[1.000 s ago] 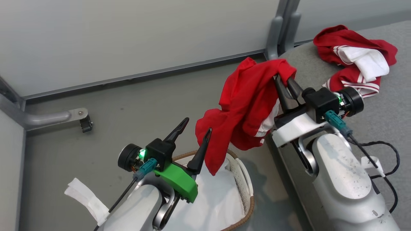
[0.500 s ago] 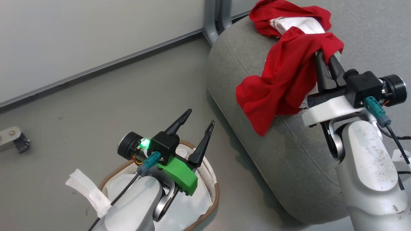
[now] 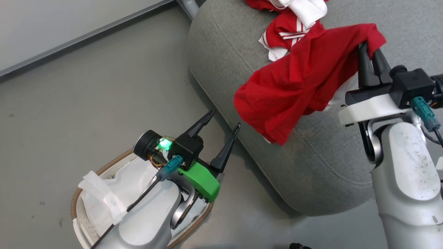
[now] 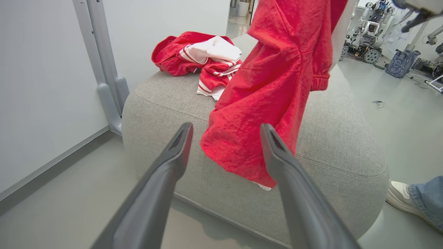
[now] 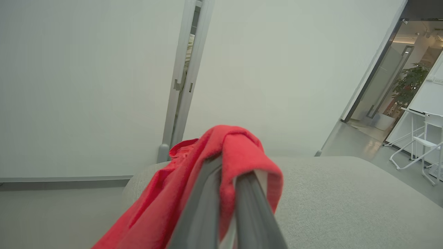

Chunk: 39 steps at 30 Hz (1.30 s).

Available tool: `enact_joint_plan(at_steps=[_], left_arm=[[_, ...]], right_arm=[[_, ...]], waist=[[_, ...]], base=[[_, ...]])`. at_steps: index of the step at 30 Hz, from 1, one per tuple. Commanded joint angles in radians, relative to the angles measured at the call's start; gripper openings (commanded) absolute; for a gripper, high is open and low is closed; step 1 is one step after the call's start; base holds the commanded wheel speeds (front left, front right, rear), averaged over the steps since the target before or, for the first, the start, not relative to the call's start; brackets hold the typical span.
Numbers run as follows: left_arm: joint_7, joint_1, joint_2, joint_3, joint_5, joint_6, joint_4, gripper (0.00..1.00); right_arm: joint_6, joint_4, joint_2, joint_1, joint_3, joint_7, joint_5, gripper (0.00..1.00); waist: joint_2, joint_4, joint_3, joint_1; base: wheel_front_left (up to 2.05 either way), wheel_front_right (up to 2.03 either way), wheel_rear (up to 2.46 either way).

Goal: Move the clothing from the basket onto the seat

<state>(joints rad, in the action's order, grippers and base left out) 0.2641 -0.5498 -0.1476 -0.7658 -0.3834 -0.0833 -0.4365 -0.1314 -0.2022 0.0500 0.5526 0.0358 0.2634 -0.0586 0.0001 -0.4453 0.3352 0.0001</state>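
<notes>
My right gripper (image 3: 369, 52) is shut on a red garment (image 3: 297, 83) that hangs from its fingertips over the grey seat (image 3: 311, 166); the same red garment (image 5: 193, 186) drapes over the closed right gripper (image 5: 226, 167) in the right wrist view. Another piece of red clothing with white stripes (image 3: 290, 24) lies on the seat further back. My left gripper (image 3: 225, 119) is open and holds nothing, above the floor between the basket (image 3: 79, 211) and the seat. The left gripper (image 4: 225, 129) faces the hanging red garment (image 4: 270, 90). Only the white liner shows inside the basket.
A pale wall with a grey floor rail (image 3: 86, 33) runs along the back left. A grey post (image 4: 104, 65) stands beside the seat. A person's shoe and jeans leg (image 4: 412, 197) are on the floor past the seat's right end.
The camera has swung toward the seat. My right gripper has carried the red garment from over the basket's edge to above the seat cushion. The left gripper stays open.
</notes>
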Motion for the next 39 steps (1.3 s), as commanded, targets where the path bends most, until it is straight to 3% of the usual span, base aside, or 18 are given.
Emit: enact_joint_plan(at_steps=[1,6,12,19,25,31,39], left_arm=[[0.000,-0.017,-0.005,0.000,0.006,-0.001,-0.003,1.00],[0.000,-0.032,0.001,0.001,0.013,-0.002,-0.001,1.00],[0.000,-0.051,0.014,0.002,0.025,-0.005,0.005,1.00],[0.000,-0.079,0.034,0.001,0.046,-0.008,0.021,1.00],[0.000,-0.099,0.049,0.003,0.060,-0.009,0.043,1.00],[0.000,-0.111,0.050,0.006,0.077,-0.011,0.054,1.00],[0.000,-0.081,0.034,0.028,0.076,-0.003,0.058,1.00]], right_arm=[[0.001,0.010,0.002,0.033,0.006,0.002,-0.020,0.00],[0.001,0.025,0.054,0.156,0.034,0.002,-0.037,0.00],[0.001,-0.004,0.178,0.355,0.097,0.002,-0.060,0.00],[0.001,-0.144,0.349,0.551,0.198,-0.022,-0.091,0.00],[0.001,-0.272,0.454,0.575,0.281,-0.038,-0.125,0.00],[0.001,-0.416,0.439,0.491,0.392,-0.018,-0.160,0.00],[0.001,-0.498,0.315,0.389,0.434,0.001,-0.202,0.00]], waist=[[-0.0001,0.026,0.034,-0.0001],[-0.0001,0.081,0.072,-0.0001],[-0.0001,0.159,0.111,-0.0001],[-0.0001,0.258,0.169,-0.0001],[-0.0001,0.339,0.229,-0.0001],[-0.0001,0.377,0.278,-0.0001],[-0.0001,0.354,0.294,-0.0001]], base=[[0.00,0.00,0.00],[0.00,0.00,0.00],[0.00,0.00,0.00],[0.00,0.00,0.00],[0.00,0.00,0.00],[0.00,0.00,0.00],[0.00,0.00,0.00]])
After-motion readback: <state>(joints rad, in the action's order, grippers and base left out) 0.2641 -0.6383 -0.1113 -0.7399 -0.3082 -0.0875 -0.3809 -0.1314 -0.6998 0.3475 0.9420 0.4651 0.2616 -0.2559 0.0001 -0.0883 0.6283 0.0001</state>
